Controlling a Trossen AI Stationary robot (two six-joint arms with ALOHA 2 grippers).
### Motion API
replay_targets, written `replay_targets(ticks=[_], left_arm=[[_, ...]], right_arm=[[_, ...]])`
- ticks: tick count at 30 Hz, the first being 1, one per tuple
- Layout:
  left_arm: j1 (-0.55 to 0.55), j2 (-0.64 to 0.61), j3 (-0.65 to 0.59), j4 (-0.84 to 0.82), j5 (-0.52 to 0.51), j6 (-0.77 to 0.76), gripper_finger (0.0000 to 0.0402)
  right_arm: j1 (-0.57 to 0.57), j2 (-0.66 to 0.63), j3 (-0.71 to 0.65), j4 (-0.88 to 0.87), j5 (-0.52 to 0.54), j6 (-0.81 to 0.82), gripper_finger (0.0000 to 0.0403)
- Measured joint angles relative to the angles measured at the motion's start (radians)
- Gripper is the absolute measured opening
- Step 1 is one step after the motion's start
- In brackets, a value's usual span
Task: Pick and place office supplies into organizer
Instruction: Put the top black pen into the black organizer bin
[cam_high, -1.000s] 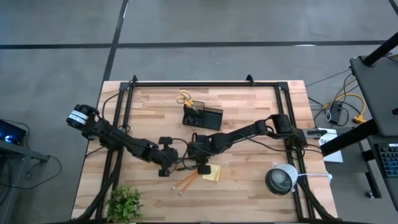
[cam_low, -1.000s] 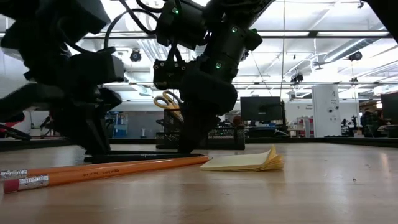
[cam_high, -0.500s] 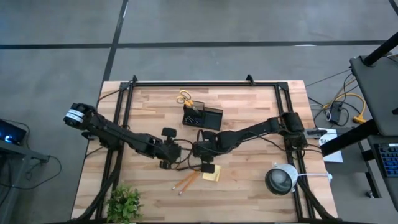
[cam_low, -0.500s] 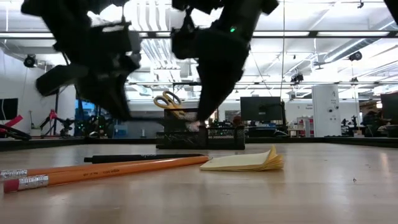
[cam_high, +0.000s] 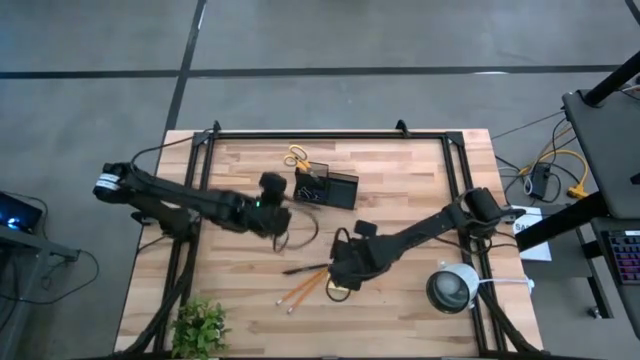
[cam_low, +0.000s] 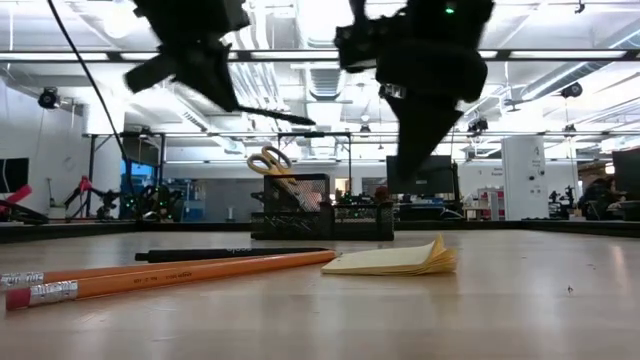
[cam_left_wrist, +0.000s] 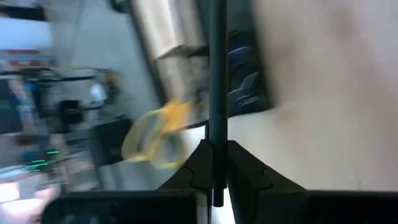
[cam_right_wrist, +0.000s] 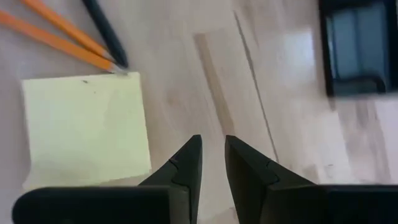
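Nearest to the low camera, two orange pencils lie flat on the desk with their eraser ends at 9 o'clock, and a dark pen lies just behind them. Beside their tips sits the yellow sticky-note pad, a thin square stack with one corner curling up a little. These things lie loose and low, so they are probably waiting to be picked up. In the high view they sit near 6 o'clock on the desk, and the right hand hangs just above the pad with its fingers only a small gap apart and nothing between them. I think it is getting ready to go for the pad or the pencils. Farther back, toward 12 o'clock, stands the black organizer, a small box with mesh sides, and the yellow-handled scissors already stick up out of it. The left hand is up in the air just beside the organizer, at its 9 o'clock, pressed tight on a second pen, thin and dark. It holds the pen high, most likely so it can drop it into the organizer.
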Motion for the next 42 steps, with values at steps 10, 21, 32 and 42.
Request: replay_targets(ticks=[10, 21, 32, 42], left_arm=[[0.312, 0.09, 0.187, -0.028, -0.056, 0.56, 0.0008], [0.361, 0.3, 0.227, 0.063, -0.075, 0.814, 0.0008], [0.354, 0.374, 0.227, 0.123, -0.026, 0.857, 0.0015], [0.313, 0.361, 0.215, 0.197, 0.046, 0.801, 0.0057]], right_arm=[[0.034, 0.0, -0.069, -0.047, 0.005, 0.278, 0.0059], [0.034, 0.0, -0.075, -0.04, 0.019, 0.282, 0.0059], [0.024, 0.0, -0.08, -0.026, 0.038, 0.216, 0.0059], [-0.006, 0.0, -0.081, 0.004, 0.057, 0.161, 0.0059]])
